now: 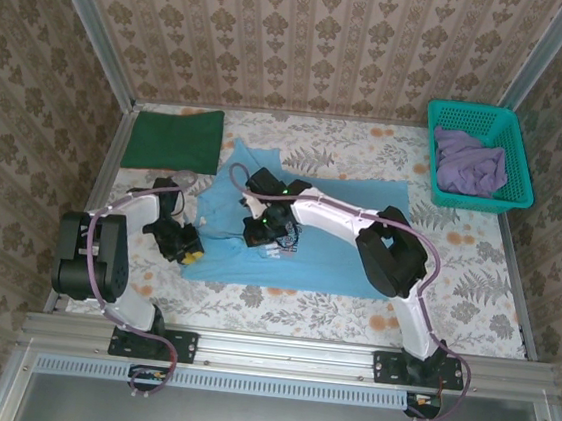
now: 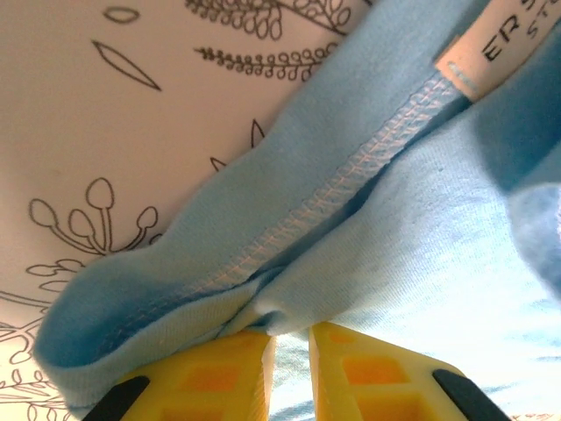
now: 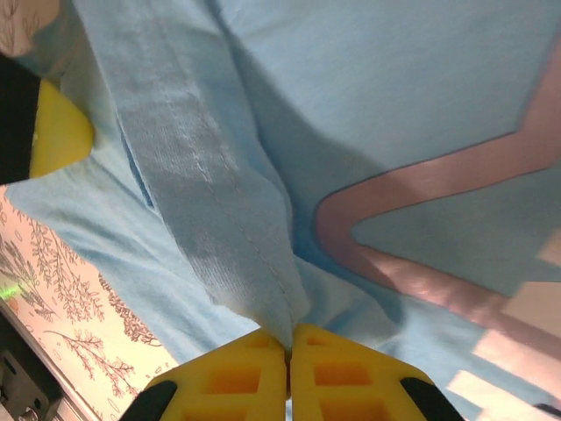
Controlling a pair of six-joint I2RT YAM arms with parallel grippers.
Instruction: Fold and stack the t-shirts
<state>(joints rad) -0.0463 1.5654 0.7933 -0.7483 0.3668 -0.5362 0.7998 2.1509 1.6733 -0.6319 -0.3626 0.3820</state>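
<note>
The left pincer (image 2: 292,338) nips the hem of the light blue t-shirt (image 1: 327,268), while the right pincer (image 3: 288,344) clamps a fold.

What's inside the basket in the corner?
A crumpled purple t-shirt lies in the teal basket. Anything beneath it is covered, so I cannot tell if more is there.

White sewn-in label (image 2: 495,46) on light blue t-shirt (image 2: 394,228), left wrist view: partial dark letters "ER S" above "ST", rest cut off at frame edge. Right wrist view: mauve chest print (image 3: 412,175) on same shirt, large outlined strokes, not readable. Top view: print too small to read.
</note>
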